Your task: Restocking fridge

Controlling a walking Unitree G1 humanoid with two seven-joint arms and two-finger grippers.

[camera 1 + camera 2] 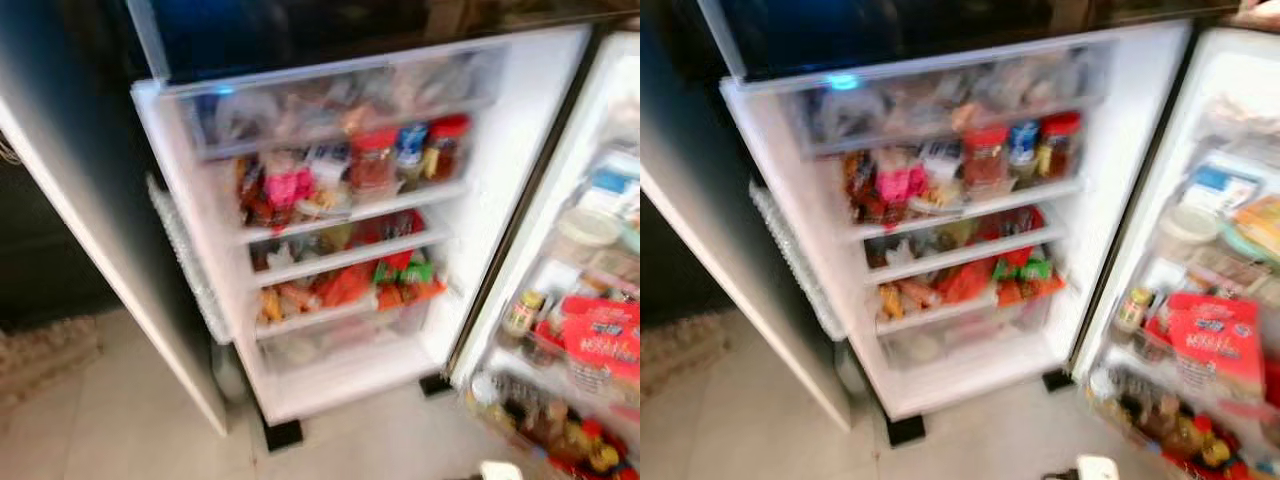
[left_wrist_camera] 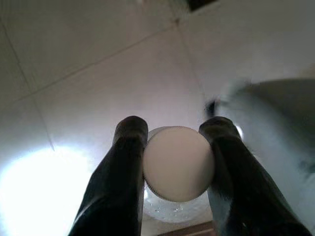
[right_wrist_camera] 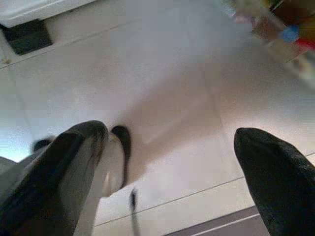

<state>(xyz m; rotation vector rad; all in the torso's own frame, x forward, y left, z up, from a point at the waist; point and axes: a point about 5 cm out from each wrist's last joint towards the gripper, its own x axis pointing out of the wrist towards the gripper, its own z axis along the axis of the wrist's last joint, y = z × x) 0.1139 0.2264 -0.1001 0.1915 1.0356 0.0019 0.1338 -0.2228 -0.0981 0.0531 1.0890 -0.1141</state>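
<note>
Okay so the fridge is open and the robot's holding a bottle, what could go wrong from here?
1. The left gripper pinches the bottle only at its round white cap, over hard floor tiles; the bottle might slip or twist out.
2. The door shelves look crammed with jars and packets, so pushing a bottle in may knock something out.
3. The head views are blurred, so aiming at a shelf now could go astray.
</note>
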